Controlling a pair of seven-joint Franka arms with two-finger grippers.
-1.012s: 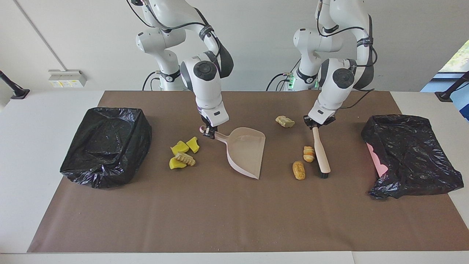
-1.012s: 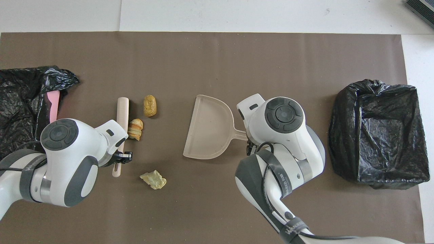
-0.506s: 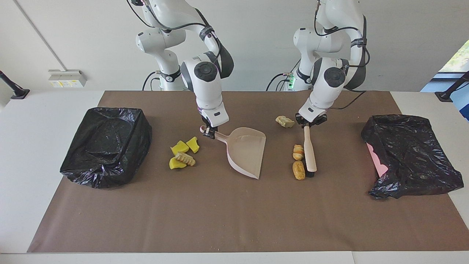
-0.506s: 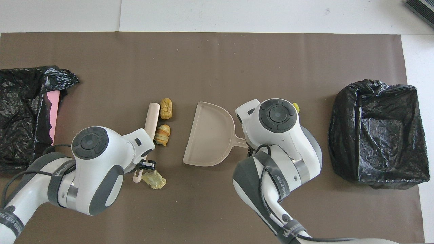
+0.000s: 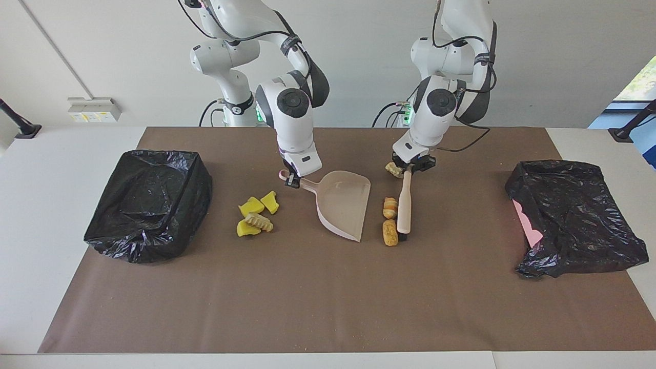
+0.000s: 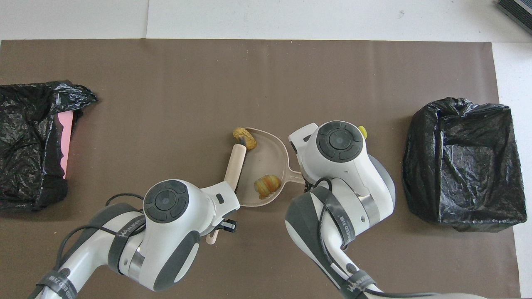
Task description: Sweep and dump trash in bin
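mid-frame in the facing view, the left gripper (image 5: 409, 170) is pinching the top end of the brush (image 5: 404, 205), fingers pressed tight on the handle. the brush's long axis is running down the frame from the grip, bristle end lowest and resting on the brown mat (image 5: 307, 297).

the right gripper (image 5: 292, 180) is clamping the dustpan (image 5: 346, 205) by its handle tip. the pan's open edge is facing the brush, w/ only a narrow strip between them.

two pcs of the trash, a striped roll (image 5: 390, 207) and a golden-brown lump (image 5: 390, 232), are lying in that strip, touching the brush's pan-side flank and stacked along its length. so the push needs to go square to the brush's axis, straight at the pan mouth. the left arm is the nearer one.

the overhead view is showing them further along: roll inside the pan, lump sitting at the rim's upper corner.

a tan piece (image 5: 393, 169) is lying just beside the left gripper, at upper centre. it's above the brush's line, so prob. missed by this stroke.

yellow chunks (image 5: 256, 215), w/ a ridged beige pc among them, are sitting on the pan's closed side toward the right arm's end, untouched. the bagged bin (image 5: 148, 202) is sitting past them at the frame's edge. a second black bag (image 5: 574, 215) is lying at the left arm's end.
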